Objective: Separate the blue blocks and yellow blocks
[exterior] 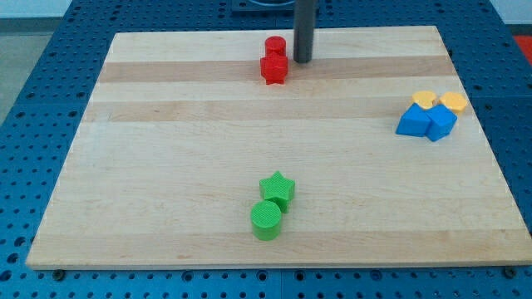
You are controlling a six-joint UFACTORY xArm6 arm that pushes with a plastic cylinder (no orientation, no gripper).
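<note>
Two blue blocks sit at the view's right: a blue triangular block and a blue cube-like block touching it. Two yellow blocks touch them on the top side: a yellow round block and a yellow block to its right. All four form one tight cluster. My tip is at the view's top centre, just right of the red blocks and far left of the blue and yellow cluster.
A red cylinder and a red star-like block stand together at the top centre. A green star and a green cylinder touch at the bottom centre. The wooden board lies on a blue perforated table.
</note>
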